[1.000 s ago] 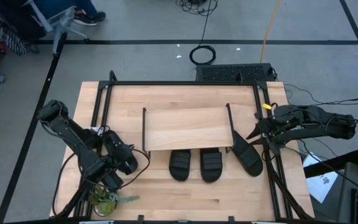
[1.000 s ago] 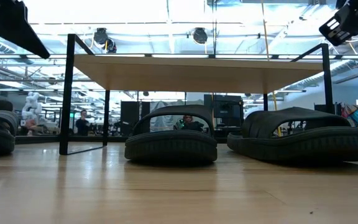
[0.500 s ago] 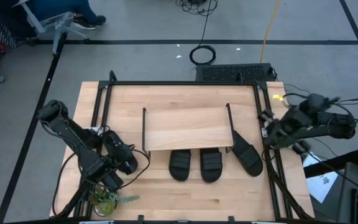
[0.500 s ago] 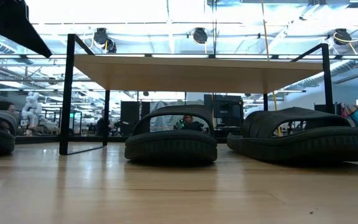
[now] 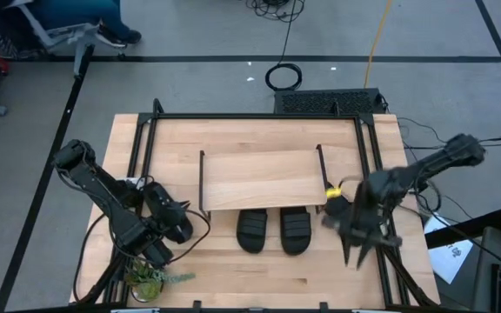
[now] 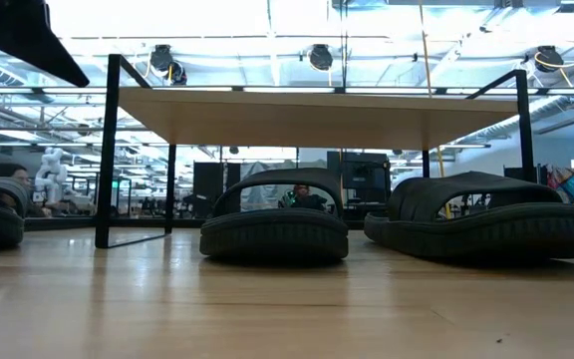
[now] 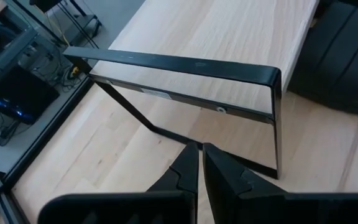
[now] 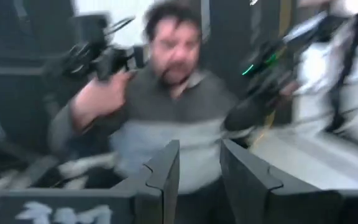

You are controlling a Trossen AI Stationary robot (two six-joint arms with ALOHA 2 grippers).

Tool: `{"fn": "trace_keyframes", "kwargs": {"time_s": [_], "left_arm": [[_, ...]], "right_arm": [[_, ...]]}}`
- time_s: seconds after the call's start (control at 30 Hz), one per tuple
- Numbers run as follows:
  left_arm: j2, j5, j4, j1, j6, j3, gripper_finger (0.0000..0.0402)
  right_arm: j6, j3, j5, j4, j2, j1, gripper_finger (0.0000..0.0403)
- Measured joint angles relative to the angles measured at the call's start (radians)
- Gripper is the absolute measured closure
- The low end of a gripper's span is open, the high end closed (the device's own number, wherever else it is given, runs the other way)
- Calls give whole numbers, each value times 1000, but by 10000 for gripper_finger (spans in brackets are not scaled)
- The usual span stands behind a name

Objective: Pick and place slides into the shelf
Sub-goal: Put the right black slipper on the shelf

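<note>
Hovering your right gripper [image 5: 359,248], part open and holding nothing, over the black ribbed slide sandal [image 5: 337,212] lying on the counter [image 5: 259,278] beside the low wood-topped shelf [image 5: 262,178], you now need to drop down and grab it, I think.

1. High view: overhead, looking straight down on the whole table [image 5: 259,278].
2. Low view: at tabletop height, facing level across into the room.
3. Left wrist view: close, angled down at the shelf [image 7: 229,37].
4. Right wrist view: faces outward at a person [image 8: 166,124].
5. High, low and left wrist views share the shelf.
</note>
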Motion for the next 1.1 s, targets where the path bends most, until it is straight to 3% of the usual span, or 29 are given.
{"fn": "trace_keyframes", "kwargs": {"time_s": [0.07, 0.13, 0.23, 0.37, 0.47, 0.67, 0.97, 1.1], "left_arm": [[0, 2, 0, 0, 15, 0, 380], [0, 2, 0, 0, 28, 0, 380], [0, 2, 0, 0, 40, 0, 380], [0, 3, -1, 0, 40, 0, 380], [0, 3, -1, 0, 40, 0, 380], [0, 1, -1, 0, 40, 0, 380], [0, -64, -2, 0, 58, 0, 380], [0, -74, -2, 0, 82, 0, 380]], "right_arm": [[-12, 0, 34, -72, 36, 82, 299], [-43, 0, 193, -200, 48, 173, 304], [-39, 0, 604, -391, 48, 321, 319], [94, 0, 1153, -568, 47, 497, 346], [288, 0, 1373, -683, 55, 589, 367], [666, 1, 1440, -814, 167, 660, 400], [1243, 1, 1445, -920, 401, 726, 402], [1437, 1, 1522, -922, 446, 756, 402]]}}
